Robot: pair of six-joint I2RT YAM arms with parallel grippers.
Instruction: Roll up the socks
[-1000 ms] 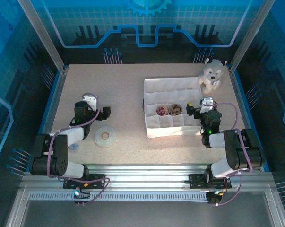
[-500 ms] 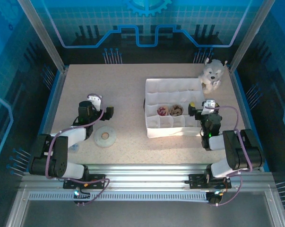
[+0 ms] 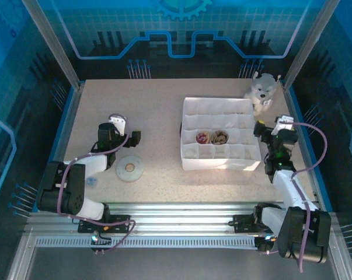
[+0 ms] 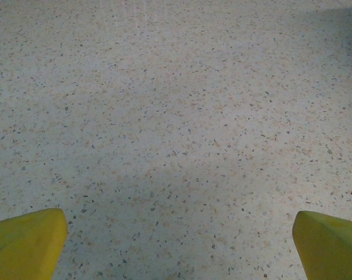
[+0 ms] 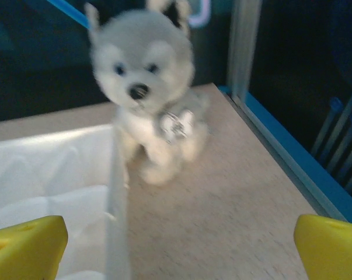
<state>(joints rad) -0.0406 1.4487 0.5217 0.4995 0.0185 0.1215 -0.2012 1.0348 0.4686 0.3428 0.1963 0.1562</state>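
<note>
The two socks sit rolled up in two adjoining compartments of a white fabric organiser box with a grid of dividers [image 3: 219, 153], in one of its middle rows. The tan sock with dark red and white showing [image 3: 202, 137] is the one farther from the right claw [image 3: 258, 129]. The brown-and-tan patterned sock [image 3: 219, 137] is the nearer one, with fewer compartments between it and that claw. From above each sock reads as a round bundle standing in its cell, so no long axis or pointing direction can be made out. The right claw hangs just outside the box's right-hand wall. Seen from its wrist, its yellow fingertips [image 5: 27, 248] are spread wide apart with nothing between them. The white box wall [image 5: 114, 192] is ahead and to its left, and a grey-and-white plush husky dog [image 5: 143, 87] sits upright ahead of it on the speckled beige worktop [image 5: 222, 204]. A small patterned patch on the dog's chest is too blurred to read. The left claw [image 3: 133, 137] is well to the left of the box and both socks. Its yellow fingertips [image 4: 24, 242] are likewise held wide apart over bare worktop [image 4: 176, 116]. A flat pale round disc with a hole in its centre [image 3: 129, 168] lies near that claw, on the side towards the arm bases.
</note>
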